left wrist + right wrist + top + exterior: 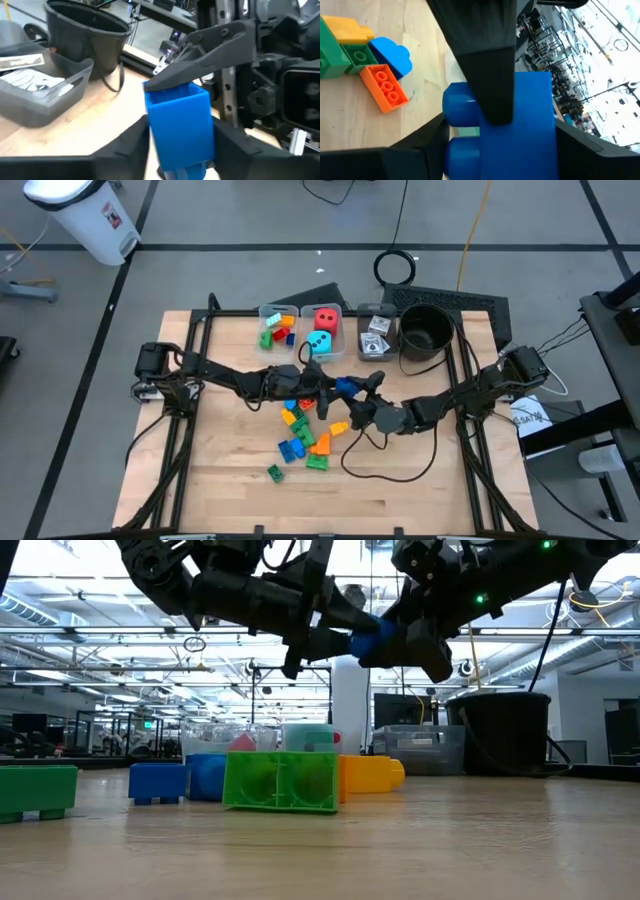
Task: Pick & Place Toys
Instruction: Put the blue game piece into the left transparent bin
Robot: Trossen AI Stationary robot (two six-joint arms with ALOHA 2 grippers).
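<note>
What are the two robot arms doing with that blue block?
Both robot arms meet over the middle of the table. The left hand and the right hand are both gripping one blue block in the air, as if passing it from one to the other. Below them, a pile of loose blocks waits on the wooden table. At the back, one clear bin already has some blocks, and another has a red die and a teal die.
</note>
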